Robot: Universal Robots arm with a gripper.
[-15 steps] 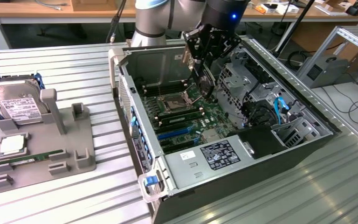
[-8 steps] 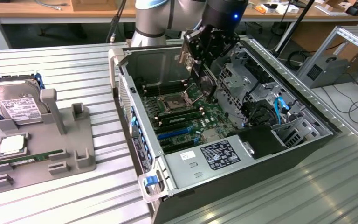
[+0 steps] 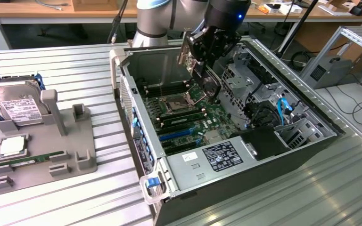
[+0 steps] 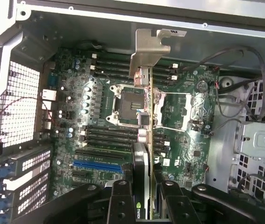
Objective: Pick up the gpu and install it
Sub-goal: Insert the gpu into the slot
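My gripper (image 3: 205, 52) hangs over the open computer case (image 3: 126, 89), shut on the gpu (image 3: 201, 77). The card is held on edge above the motherboard (image 3: 184, 113), apart from it. In the wrist view the gpu (image 4: 150, 135) shows edge-on as a thin dark strip between my black fingers (image 4: 122, 198). Its silver bracket (image 4: 149, 49) points toward the case's back wall. The gripper (image 4: 144, 200) holds the card's other end. Below the card lie the empty processor socket (image 4: 132, 105) and a blue slot (image 4: 97, 165) on the motherboard (image 4: 193, 121).
A grey holder (image 3: 39, 150) on the slatted table at the exterior view's left carries a silver hard drive (image 3: 19, 107), a green memory stick (image 3: 33, 160) and a square chip (image 3: 11, 147). Drive cages (image 3: 247, 80), blue cables (image 3: 283, 109) and a labelled power supply (image 3: 222, 156) crowd the case.
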